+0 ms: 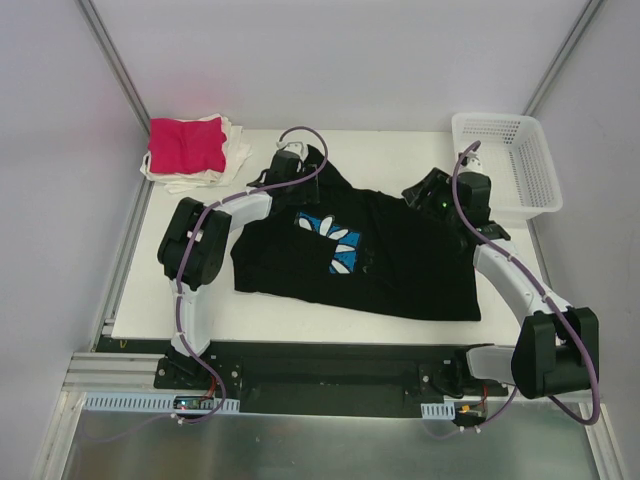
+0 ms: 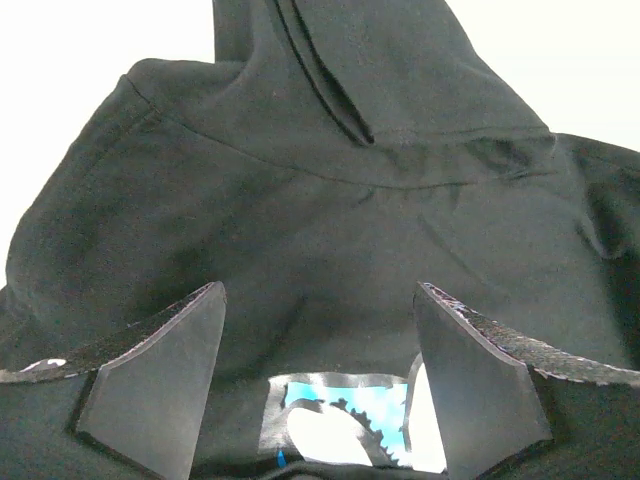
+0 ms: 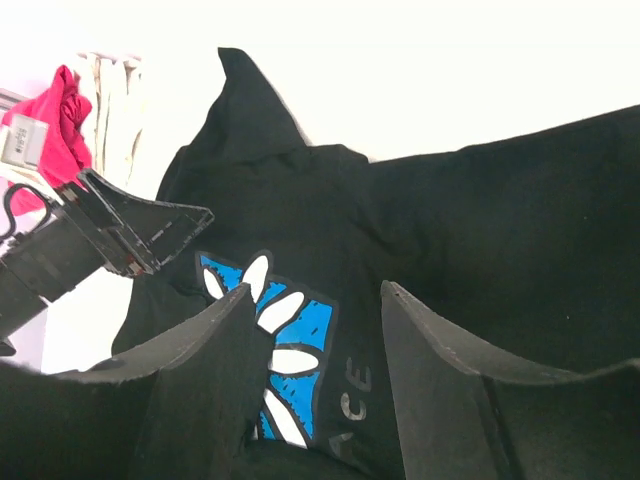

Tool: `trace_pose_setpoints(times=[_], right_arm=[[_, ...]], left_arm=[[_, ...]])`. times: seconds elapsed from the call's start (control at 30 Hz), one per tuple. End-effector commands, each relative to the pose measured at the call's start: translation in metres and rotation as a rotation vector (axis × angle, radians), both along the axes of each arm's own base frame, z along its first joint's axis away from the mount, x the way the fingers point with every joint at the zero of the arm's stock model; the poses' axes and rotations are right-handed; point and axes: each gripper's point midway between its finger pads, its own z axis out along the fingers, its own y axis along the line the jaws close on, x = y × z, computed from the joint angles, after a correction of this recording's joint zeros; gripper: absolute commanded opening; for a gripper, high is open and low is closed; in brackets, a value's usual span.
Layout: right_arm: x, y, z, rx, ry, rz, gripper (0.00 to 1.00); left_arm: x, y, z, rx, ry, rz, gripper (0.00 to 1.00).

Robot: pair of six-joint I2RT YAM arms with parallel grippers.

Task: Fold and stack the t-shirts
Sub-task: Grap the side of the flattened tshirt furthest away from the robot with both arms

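Note:
A large black t-shirt [image 1: 400, 270] with a blue square daisy print [image 1: 335, 243] lies spread and partly folded in the middle of the table. My left gripper [image 1: 292, 172] hovers at its far left corner, open. Between its fingers in the left wrist view [image 2: 320, 380] I see black cloth [image 2: 330, 200] and the print [image 2: 340, 420]. My right gripper [image 1: 418, 192] stands over the shirt's far right edge, open [image 3: 315, 370], with the print [image 3: 300, 330] to its left. A magenta-pink t-shirt [image 1: 187, 145] lies folded on white ones [image 1: 236, 150] at the far left.
A white mesh basket [image 1: 540, 190] stands at the far right corner, just behind the right arm. The left arm's gripper [image 3: 120, 235] shows in the right wrist view, with the pink shirt [image 3: 60, 120] behind it. Bare white table [image 1: 300, 310] lies in front of the shirt.

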Motion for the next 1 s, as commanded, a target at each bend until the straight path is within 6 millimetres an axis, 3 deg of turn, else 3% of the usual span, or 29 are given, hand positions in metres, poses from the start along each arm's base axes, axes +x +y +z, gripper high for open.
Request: trace_pose_setpoints(times=[0.0, 0.27, 0.53, 0.57, 0.73, 0.83, 0.97], right_arm=[[0.012, -0.003, 0.041, 0.026, -0.104, -0.016, 0.56], [0.0, -0.023, 0.091, 0.039, -0.234, -0.074, 0.56], [-0.003, -0.048, 0.101, 0.016, -0.261, -0.15, 0.57], [-0.002, -0.051, 0.103, 0.017, -0.265, -0.158, 0.57], [0.0, -0.066, 0.117, 0.031, -0.29, -0.19, 0.57], [-0.002, -0.076, 0.124, 0.049, -0.303, -0.211, 0.57], [-0.004, -0.083, 0.123, 0.073, -0.302, -0.224, 0.57]], left_arm=[[-0.008, -0.005, -0.009, -0.035, 0.058, 0.003, 0.75], [0.002, 0.012, -0.019, -0.077, 0.116, 0.131, 0.75], [0.008, 0.054, -0.034, -0.092, 0.193, 0.323, 0.75], [-0.002, 0.063, -0.043, -0.081, 0.232, 0.358, 0.75], [-0.021, 0.104, -0.051, -0.055, 0.251, 0.506, 0.75], [-0.031, 0.123, -0.048, -0.035, 0.24, 0.572, 0.75], [-0.041, 0.142, -0.027, -0.014, 0.196, 0.632, 0.74]])
